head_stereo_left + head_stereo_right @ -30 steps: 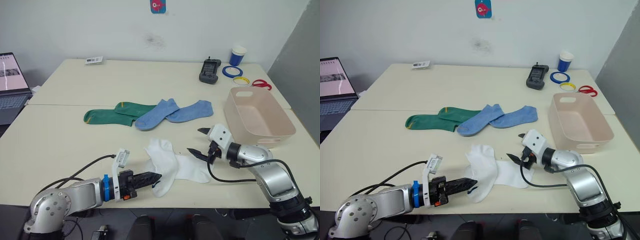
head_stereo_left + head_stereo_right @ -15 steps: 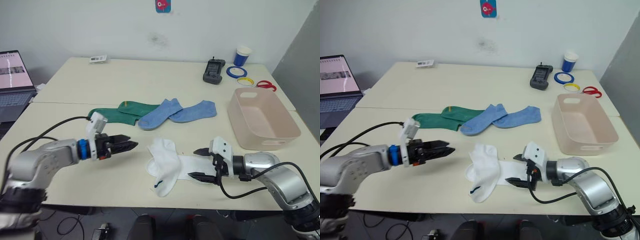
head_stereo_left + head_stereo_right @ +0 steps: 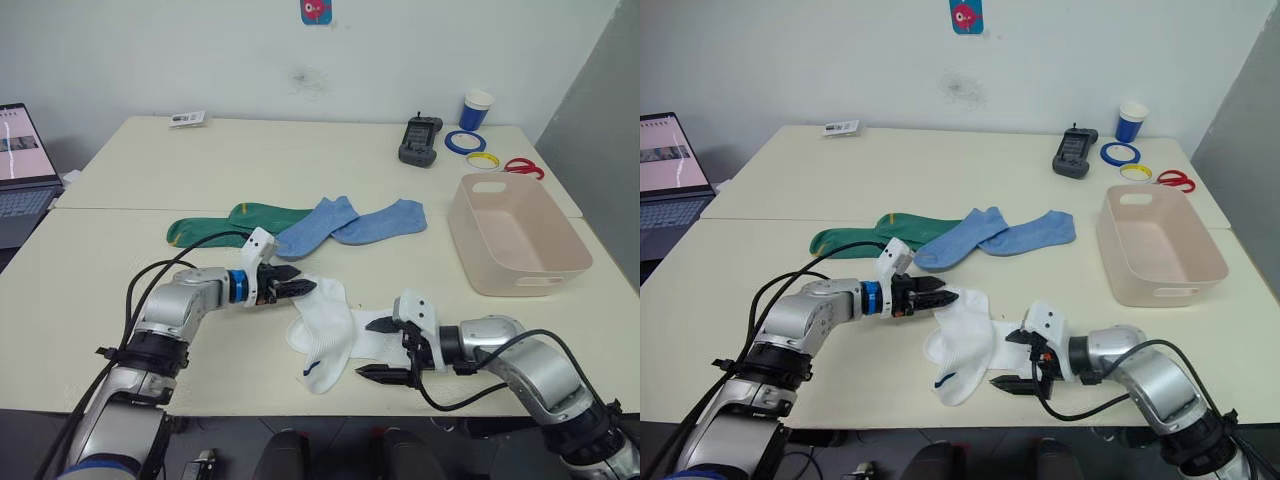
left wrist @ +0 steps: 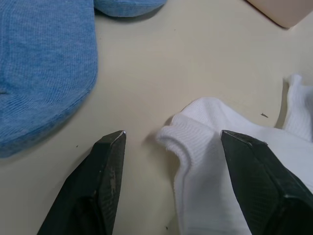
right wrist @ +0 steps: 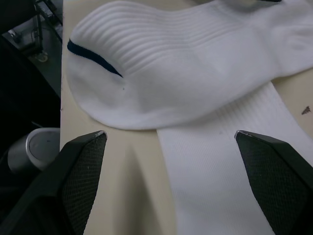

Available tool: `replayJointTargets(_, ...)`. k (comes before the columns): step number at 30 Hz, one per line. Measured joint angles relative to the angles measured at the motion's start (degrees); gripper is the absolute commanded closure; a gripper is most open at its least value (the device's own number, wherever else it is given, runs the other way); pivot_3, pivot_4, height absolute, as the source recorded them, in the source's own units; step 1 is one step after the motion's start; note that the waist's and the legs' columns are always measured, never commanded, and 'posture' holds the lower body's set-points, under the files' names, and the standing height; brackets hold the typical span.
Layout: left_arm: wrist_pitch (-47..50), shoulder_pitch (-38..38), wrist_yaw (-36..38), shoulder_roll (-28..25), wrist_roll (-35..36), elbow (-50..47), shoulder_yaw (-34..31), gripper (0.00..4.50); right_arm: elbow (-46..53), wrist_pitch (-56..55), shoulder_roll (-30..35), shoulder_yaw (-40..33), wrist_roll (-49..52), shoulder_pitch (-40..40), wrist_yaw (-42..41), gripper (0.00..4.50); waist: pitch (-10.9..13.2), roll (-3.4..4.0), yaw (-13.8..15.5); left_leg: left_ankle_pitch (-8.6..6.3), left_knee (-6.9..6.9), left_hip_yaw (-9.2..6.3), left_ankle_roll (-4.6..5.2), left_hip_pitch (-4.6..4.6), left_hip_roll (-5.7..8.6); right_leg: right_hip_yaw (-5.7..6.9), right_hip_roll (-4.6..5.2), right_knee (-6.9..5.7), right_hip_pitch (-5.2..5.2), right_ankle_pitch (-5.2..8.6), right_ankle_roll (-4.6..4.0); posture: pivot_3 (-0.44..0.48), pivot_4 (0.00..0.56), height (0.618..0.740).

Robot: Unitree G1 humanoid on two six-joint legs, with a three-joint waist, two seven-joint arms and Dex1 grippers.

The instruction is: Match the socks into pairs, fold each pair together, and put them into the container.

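Note:
Two white socks lie crossed near the table's front. One white sock (image 3: 322,330) with a dark mark lies over the other white sock (image 3: 385,340). My left gripper (image 3: 305,289) is open at the top sock's cuff (image 4: 195,129), one finger (image 4: 105,169) on each side. Open too, my right gripper (image 3: 363,348) straddles the lower sock (image 5: 220,186) beside the marked toe (image 5: 171,63). Further back lie two light blue socks (image 3: 312,228) (image 3: 385,222) and two green socks (image 3: 205,232) (image 3: 265,213). The pink container (image 3: 520,280) stands at the right.
At the back right sit a black handset (image 3: 420,140), a blue cup (image 3: 476,110), tape rings (image 3: 465,142) and red scissors (image 3: 522,167). A laptop (image 3: 20,170) stands off the left side. A small card (image 3: 187,119) lies at the back left.
My left gripper has travelled from the white sock's marked toe to its cuff. My right gripper has slid nearer and left along the lower white sock.

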State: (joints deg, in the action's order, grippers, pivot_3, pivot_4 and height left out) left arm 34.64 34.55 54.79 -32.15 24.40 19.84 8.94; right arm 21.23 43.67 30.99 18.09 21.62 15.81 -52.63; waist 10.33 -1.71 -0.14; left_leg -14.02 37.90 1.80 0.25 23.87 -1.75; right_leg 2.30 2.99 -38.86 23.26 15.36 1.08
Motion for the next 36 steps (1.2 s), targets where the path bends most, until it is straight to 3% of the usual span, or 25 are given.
replayJointTargets(1,-0.12,0.02,0.21,0.33,-0.47,0.26,0.00,2.22,-0.36,0.99,-0.97,0.00,0.48,0.59,0.28,0.00,0.00,0.00,-0.01,0.00,0.00,-0.01,0.00,0.00,-0.01,0.00,0.00,-0.01,0.00,-0.02,-0.03,0.000,0.150,0.740)
replayJointTargets(4,-0.12,0.06,0.99,0.89,-1.46,0.61,0.00,3.22,-1.49,3.47,-3.32,-0.33,2.50,1.98,0.91,0.64,0.00,0.00,0.01,0.00,0.01,-0.02,0.00,0.00,-0.01,0.02,0.01,-0.01,0.00,-0.12,-0.21,0.000,0.150,0.740)
replayJointTargets(8,-0.07,0.04,1.53,0.96,-2.49,0.64,0.00,4.50,-3.60,6.86,-6.67,-1.61,4.99,3.49,2.86,2.01,0.00,0.00,0.01,0.00,0.01,-0.02,0.00,0.00,0.00,0.02,0.01,-0.01,0.00,-0.13,-0.22,0.000,0.150,0.740)
replayJointTargets(15,0.03,-0.53,1.98,1.01,-3.08,0.17,-0.58,4.50,-4.15,10.06,-7.05,-3.83,7.86,3.86,4.13,4.48,0.00,0.00,-0.02,0.00,0.00,-0.03,0.00,0.00,0.00,0.01,0.02,-0.02,0.00,-0.13,-0.22,0.000,0.150,0.740)
replayJointTargets(27,5.20,-5.24,0.06,0.79,-0.26,-10.39,-5.71,4.50,-3.66,12.34,-5.85,-6.67,11.75,3.99,4.77,4.48,0.00,0.00,-0.07,0.00,0.00,-0.04,0.00,0.00,-0.01,0.00,0.03,-0.02,0.00,-0.13,-0.22,0.000,0.150,0.740)
replayJointTargets(36,14.27,-15.04,-2.73,-2.49,6.84,-28.14,-11.74,4.50,-4.46,12.81,4.16,-9.17,13.38,8.82,-0.31,4.48,0.00,0.01,-0.17,0.00,-0.02,-0.06,0.01,-0.03,-0.01,0.00,0.04,-0.03,-0.02,-0.12,-0.21,0.000,0.150,0.740)
